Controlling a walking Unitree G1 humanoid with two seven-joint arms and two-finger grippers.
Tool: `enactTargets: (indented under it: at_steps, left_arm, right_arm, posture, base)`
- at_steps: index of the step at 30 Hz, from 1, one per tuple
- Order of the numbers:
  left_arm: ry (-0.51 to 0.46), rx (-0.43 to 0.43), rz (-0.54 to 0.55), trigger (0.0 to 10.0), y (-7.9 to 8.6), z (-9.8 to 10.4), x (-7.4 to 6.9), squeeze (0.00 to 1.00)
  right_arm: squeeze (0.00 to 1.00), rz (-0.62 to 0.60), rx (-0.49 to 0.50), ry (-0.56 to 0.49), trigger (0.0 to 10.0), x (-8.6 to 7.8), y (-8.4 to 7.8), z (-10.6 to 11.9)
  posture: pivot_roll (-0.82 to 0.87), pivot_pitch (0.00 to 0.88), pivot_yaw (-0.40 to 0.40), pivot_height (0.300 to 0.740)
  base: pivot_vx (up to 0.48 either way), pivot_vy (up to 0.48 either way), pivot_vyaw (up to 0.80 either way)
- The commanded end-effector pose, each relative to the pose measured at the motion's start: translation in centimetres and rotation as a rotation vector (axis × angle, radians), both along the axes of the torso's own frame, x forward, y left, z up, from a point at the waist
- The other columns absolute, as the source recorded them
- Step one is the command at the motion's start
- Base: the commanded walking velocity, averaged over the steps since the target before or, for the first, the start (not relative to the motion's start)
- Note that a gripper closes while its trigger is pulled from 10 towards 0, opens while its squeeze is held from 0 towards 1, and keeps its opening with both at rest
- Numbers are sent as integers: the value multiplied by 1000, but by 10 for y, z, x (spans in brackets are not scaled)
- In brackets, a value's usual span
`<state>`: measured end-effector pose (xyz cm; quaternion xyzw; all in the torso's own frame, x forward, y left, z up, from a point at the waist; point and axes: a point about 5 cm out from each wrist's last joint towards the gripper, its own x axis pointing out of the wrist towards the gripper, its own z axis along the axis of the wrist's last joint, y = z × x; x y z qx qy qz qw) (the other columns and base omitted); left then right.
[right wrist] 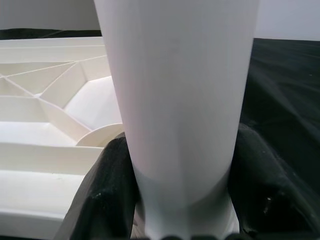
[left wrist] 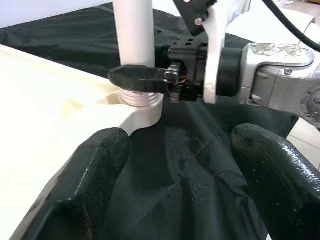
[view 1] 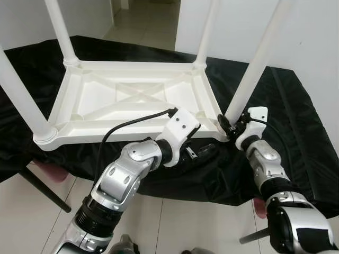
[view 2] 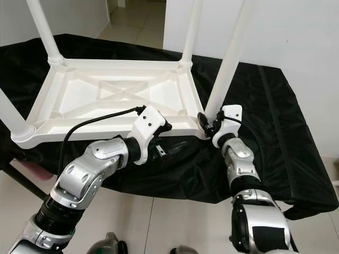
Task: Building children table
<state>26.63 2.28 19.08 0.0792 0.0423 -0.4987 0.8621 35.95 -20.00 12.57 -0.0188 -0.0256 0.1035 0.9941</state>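
White children's table upside down on a black cloth over the worktop, four legs pointing up. Right gripper clamped around the base of the near-right leg, just above its corner socket, one black finger pressed on each side of the white tube. Left gripper spread wide with nothing in it, low over the cloth just near of the table's near edge and left of that same corner, fingers aimed at the socket. Near-left leg, far-left leg and far-right leg standing in their corners. Pale tiled floor below the worktop's near edge.
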Motion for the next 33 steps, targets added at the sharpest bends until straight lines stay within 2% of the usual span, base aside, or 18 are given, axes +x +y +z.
enactTargets:
  at_steps: [1,3,8,10,11,12,13,14,17,23,24,33]
  left_arm:
    - [-3,-1,20,10000,-1,0,-2,0]
    - [-3,-1,20,10000,-1,0,-2,0]
    - [-3,-1,18,10000,-1,0,-2,0]
    - [-3,-1,18,10000,-1,0,-2,0]
    - [-3,-2,17,10000,-2,0,-3,0]
    - [-3,-2,17,10000,-2,0,-3,0]
    - [-4,-2,16,10000,-2,0,-3,0]
    - [-4,-2,16,10000,-2,0,-3,0]
    - [-3,-4,15,10000,-3,-1,-4,0]
    - [-1,-3,15,10000,-3,-1,-4,0]
    - [1,-3,15,10000,-3,-1,-4,0]
    - [3,-2,14,10000,-3,-2,-5,0]
  right_arm:
    - [0,-69,9,77,10000,-5,-5,-16]
    - [0,-99,28,80,10000,-5,-4,-16]
    - [0,-318,58,20,10000,-12,16,-12]
    - [0,-318,58,20,10000,-12,16,-12]
    - [0,-368,57,15,10000,-15,18,-12]
    - [0,-368,57,15,10000,-15,18,-12]
    - [0,-434,62,15,10000,-18,23,-12]
    - [0,-434,62,15,10000,-18,23,-12]
    - [0,-469,89,38,10000,-23,40,-15]
    - [0,-475,81,39,10000,-25,38,-14]
    - [1000,-467,86,38,10000,-26,37,-13]
    - [1000,-464,99,32,10000,-29,39,-10]
  posture:
    - [64,20,-41,740]
    - [64,20,-41,740]
    - [65,10,-51,740]
    - [65,10,-51,740]
    - [64,10,-53,740]
    - [64,10,-53,740]
    - [65,7,-54,740]
    - [65,7,-54,740]
    - [69,6,-55,740]
    - [71,5,-57,740]
    - [70,5,-56,740]
    - [67,7,-55,740]
  base:
    - [0,0,0]
    - [0,0,0]
    - [0,0,0]
    - [0,0,0]
    - [0,0,0]
    - [0,0,0]
    - [0,0,0]
    - [0,0,0]
    - [0,0,0]
    - [0,0,0]
    - [0,0,0]
    - [0,0,0]
